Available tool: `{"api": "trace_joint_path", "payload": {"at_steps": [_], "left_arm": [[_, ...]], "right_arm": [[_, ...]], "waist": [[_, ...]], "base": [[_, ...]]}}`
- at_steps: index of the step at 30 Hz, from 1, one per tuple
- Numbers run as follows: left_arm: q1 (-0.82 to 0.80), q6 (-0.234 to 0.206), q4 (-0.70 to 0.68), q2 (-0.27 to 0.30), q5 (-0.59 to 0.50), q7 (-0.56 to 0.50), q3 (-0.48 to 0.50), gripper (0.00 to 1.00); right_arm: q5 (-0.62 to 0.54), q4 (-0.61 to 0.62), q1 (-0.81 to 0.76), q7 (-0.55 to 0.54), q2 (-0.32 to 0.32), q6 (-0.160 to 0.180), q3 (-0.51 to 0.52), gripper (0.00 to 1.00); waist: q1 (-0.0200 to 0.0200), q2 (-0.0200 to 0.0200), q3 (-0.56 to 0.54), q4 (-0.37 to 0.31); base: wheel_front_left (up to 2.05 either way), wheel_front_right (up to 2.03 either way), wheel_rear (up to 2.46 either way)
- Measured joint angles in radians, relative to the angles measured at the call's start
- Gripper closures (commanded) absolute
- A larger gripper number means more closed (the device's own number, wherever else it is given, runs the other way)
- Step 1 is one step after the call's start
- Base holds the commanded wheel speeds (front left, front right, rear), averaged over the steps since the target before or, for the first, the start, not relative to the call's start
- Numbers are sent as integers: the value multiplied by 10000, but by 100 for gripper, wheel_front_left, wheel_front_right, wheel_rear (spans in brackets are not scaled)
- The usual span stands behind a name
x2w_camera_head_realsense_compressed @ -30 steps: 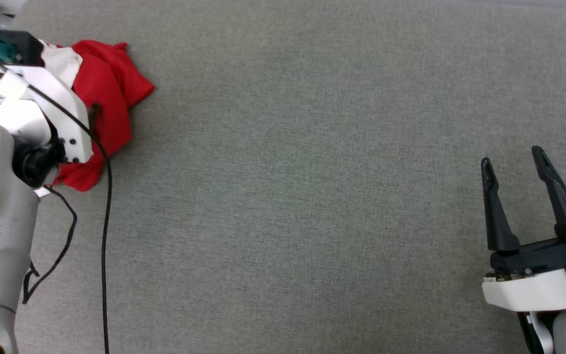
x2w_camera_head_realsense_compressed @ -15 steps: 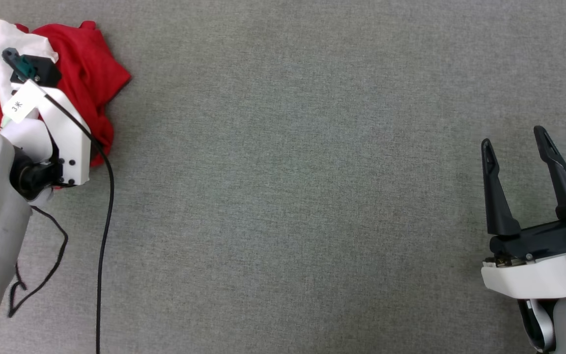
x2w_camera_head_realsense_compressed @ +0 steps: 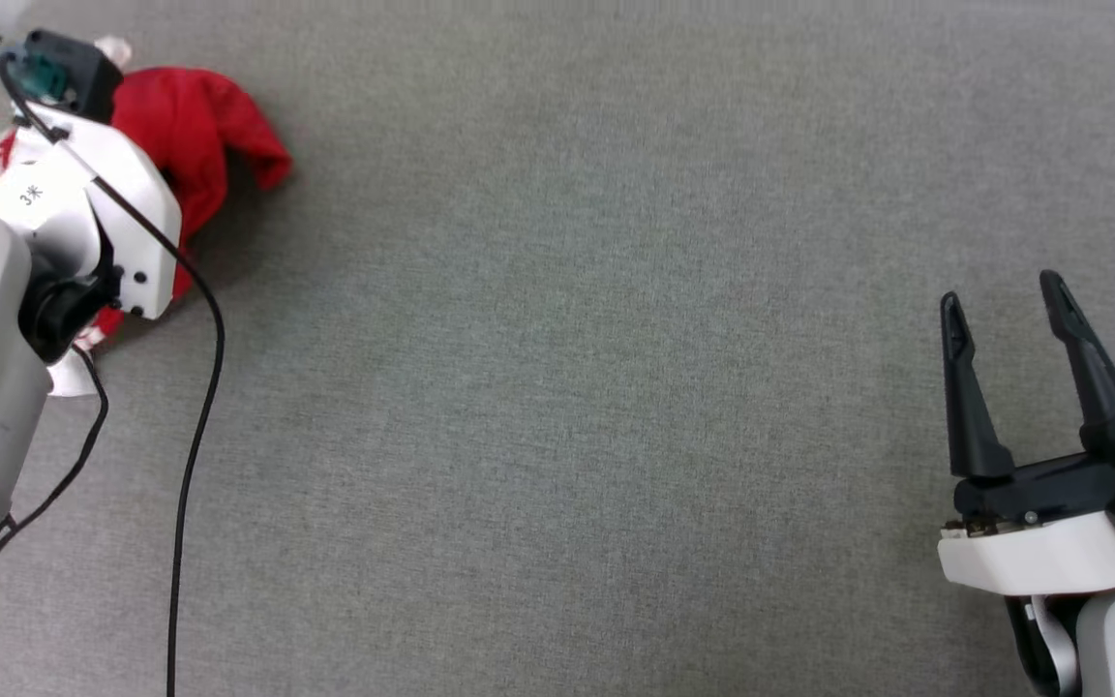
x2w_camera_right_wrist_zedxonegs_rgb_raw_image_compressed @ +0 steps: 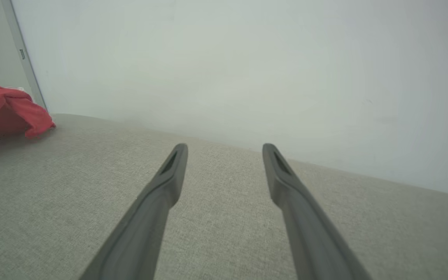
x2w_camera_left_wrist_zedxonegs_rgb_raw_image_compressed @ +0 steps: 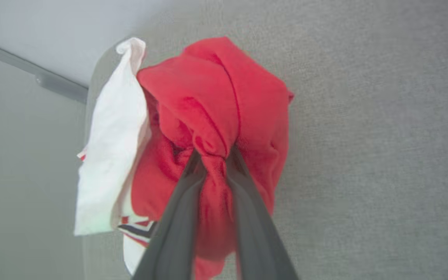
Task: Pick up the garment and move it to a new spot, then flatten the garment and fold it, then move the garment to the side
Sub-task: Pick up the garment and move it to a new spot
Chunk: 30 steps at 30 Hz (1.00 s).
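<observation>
Across the wide grey woven fabric surface, the crumpled red jersey garment with white sleeves sits bunched at the upper left of the head view. The left gripper is pinched on a red fold. The right gripper, lower right, stands spread, holding nothing. Likely the pick-up step; next comes a lift and carry toward the middle.

Left arm is lying over the bunched red garment at upper left.
Right gripper is hovering at lower right over the grey surface, fingers spread; a black cable is trailing down from the left arm.
</observation>
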<state>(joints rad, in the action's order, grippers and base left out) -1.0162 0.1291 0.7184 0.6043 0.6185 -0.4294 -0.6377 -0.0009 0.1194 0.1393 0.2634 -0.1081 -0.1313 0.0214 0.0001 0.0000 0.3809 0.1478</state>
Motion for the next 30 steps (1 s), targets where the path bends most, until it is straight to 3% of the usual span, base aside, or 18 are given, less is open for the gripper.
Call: {"api": "trace_joint_path", "payload": {"at_steps": [6,12,21,30], "left_arm": [[-481,0,-736,-48,-251,708,-784,100],[-869,0,-1973,-543,-472,1166,-1804,100],[-1034,0,-2920,-1889,-343,1814,-3312,100],[-910,0,-2723,-3471,134,2449,-5229,100]], "right_arm": [[92,-140,-194,-2,213,0,-8,0],[155,-224,-385,0,412,0,67,0],[209,-199,-478,0,522,0,401,0],[556,-182,-472,-2,556,0,683,0]], "waist": [[-1,0,-660,-102],[-1,0,-1139,-679],[-1,0,-1342,-1787],[-1,1,-1113,-2828]], "base": [[0,0,0],[0,0,0],[0,0,0],[0,0,0]]}}
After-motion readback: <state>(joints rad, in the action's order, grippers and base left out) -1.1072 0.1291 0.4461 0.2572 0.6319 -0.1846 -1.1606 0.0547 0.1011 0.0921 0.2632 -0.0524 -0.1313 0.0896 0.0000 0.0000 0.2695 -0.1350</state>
